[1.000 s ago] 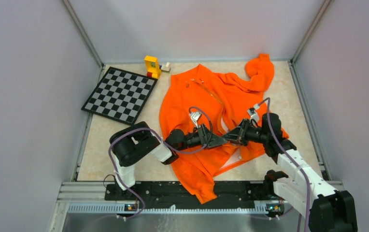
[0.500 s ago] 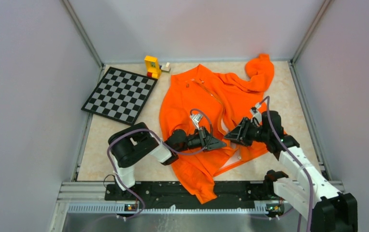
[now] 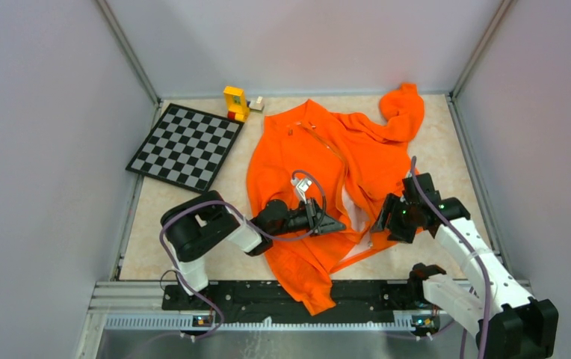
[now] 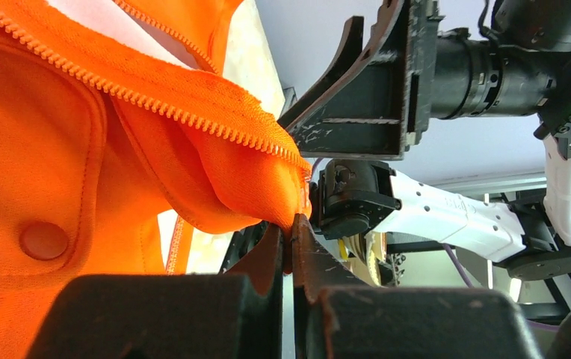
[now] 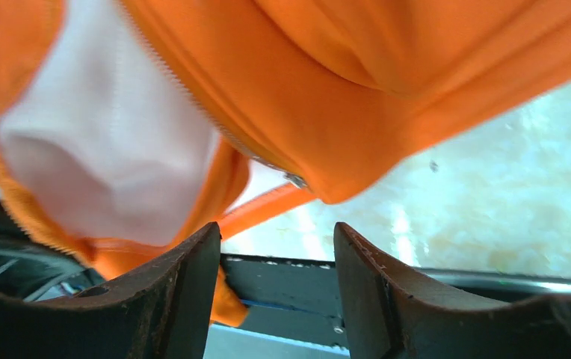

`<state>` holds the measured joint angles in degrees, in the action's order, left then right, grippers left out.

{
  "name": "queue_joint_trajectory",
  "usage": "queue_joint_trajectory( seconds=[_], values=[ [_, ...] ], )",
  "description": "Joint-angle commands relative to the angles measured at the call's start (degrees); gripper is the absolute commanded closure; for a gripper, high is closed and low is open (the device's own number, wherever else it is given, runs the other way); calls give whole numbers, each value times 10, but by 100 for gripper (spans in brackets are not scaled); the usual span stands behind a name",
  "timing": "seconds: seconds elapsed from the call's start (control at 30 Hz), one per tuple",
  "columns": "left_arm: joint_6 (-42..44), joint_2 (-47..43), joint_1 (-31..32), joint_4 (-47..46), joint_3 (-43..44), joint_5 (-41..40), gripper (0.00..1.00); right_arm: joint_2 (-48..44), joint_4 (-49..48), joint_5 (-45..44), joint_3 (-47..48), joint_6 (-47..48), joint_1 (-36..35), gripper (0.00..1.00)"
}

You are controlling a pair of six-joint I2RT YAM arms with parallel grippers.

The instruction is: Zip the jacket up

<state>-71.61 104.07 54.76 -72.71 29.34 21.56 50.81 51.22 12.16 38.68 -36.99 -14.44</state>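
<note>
Orange fabric of the jacket [image 3: 297, 157] is spread over the middle of the table [image 3: 458, 157]. Its collar lies toward the far wall, one sleeve [image 3: 404, 108] is bunched near the far right corner, and its other sleeve is draped over the black rail [image 3: 215, 295] at the near edge. The front is seen open, with pale lining [image 5: 110, 142] exposed between the two edges.

The left claw [image 4: 291, 228] is pressed together on the tip of one front edge, so that a fold of cloth lined with zipper teeth [image 4: 155, 101] is pinched and lifted. A round snap button [image 4: 43, 241] is seen on the panel beside it.

The right claw [image 5: 276, 232] is held spread, with nothing between its fingers. It is placed near the right-hand front edge, apart from the left claw, and the other zipper edge is seen just beyond its tips.

A checkered board [image 3: 185, 146] is laid at the far left, and a yellow block [image 3: 235, 102] is stood near its far corner.
</note>
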Motion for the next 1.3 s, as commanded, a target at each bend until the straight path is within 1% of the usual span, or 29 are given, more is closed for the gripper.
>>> queue_joint_trajectory(
  seconds=[0.0, 0.07, 0.17, 0.27, 0.3, 0.37, 0.47, 0.5, 0.53, 0.63, 0.73, 0.77, 0.83, 0.97, 1.03, 1.1, 1.2, 1.27],
  values=[
    [-3, 7, -4, -25, -7, 6, 100, -8, 76, -72, -6, -11, 4, 44],
    [-12, 13, -4, -34, -10, 8, 100, -18, 68, -60, -13, -20, 4, 46],
    [-23, 18, -6, -35, -11, 13, 100, -24, 36, -19, -32, -19, 4, 46],
    [-32, 26, -6, -37, -6, 22, 100, -13, -28, 79, -30, 49, 4, 47],
    [-34, 28, -6, -36, -5, 24, 100, -11, -43, 85, -17, 58, 4, 46],
    [-38, 32, -6, -34, -3, 30, 100, -15, -87, 88, 15, 61, 4, 41],
    [-45, 34, -5, -32, -1, 38, 100, -3, -196, 124, 37, 74, -1, 34],
    [-48, 35, -4, -31, -1, 39, 100, 19, -212, 118, 51, 85, -9, 34],
    [-50, 34, -4, -28, -1, 39, 100, 46, -212, 89, 73, 94, -23, 35],
    [-52, 30, -3, -18, -2, 40, 100, 133, -169, -26, 146, 114, -81, 35],
    [-53, 27, 5, -8, 1, 36, 100, 221, -120, -66, 206, 118, -118, 35],
    [-54, 27, 8, -3, 3, 34, 100, 251, -112, -70, 215, 120, -128, 35],
    [-59, 29, 14, -5, 7, 35, 99, 269, -107, -95, 211, 117, -147, 35],
    [-51, 23, 32, 5, 9, 32, 73, 253, -138, -84, 161, 106, -153, 35],
    [-34, -1, 32, 35, -5, 22, 54, 242, -147, -73, 138, 103, -154, 35],
    [-7, -40, 27, 97, -19, 3, 36, 229, -149, -66, 112, 101, -154, 36],
    [49, -111, 14, 220, -22, -28, 17, 193, -142, -74, 86, 101, -154, 37],
    [88, -156, -2, 296, -15, -44, 14, 161, -144, -61, 70, 106, -154, 37]
  ],
)
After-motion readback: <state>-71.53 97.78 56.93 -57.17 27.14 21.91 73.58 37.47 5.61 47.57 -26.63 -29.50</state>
